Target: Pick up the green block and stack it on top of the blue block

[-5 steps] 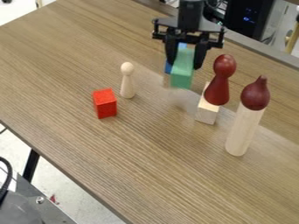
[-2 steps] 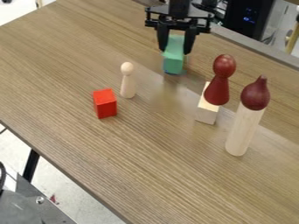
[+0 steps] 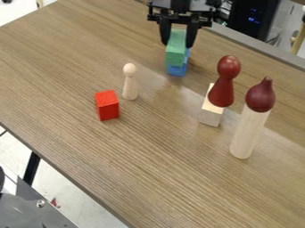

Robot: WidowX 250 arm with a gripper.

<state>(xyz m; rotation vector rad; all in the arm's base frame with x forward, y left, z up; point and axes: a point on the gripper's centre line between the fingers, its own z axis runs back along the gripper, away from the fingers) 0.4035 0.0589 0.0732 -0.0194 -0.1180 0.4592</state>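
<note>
Green is the block (image 3: 176, 48) that is clasped between the fingers of the black gripper (image 3: 177, 43) in the camera view, at the upper centre of the frame, with a blue block (image 3: 178, 70) seen just beneath and partly hidden by it. Left of centre, a pale wooden peg figure (image 3: 130, 82) is seen upright on the bench (image 3: 137, 164) near a red block (image 3: 107, 105). At right, a dark red figure (image 3: 223, 82) is seen by a pale block (image 3: 211, 111), near a pale cylinder (image 3: 248, 132) topped by a dark red, pointed piece (image 3: 261, 95).
</note>
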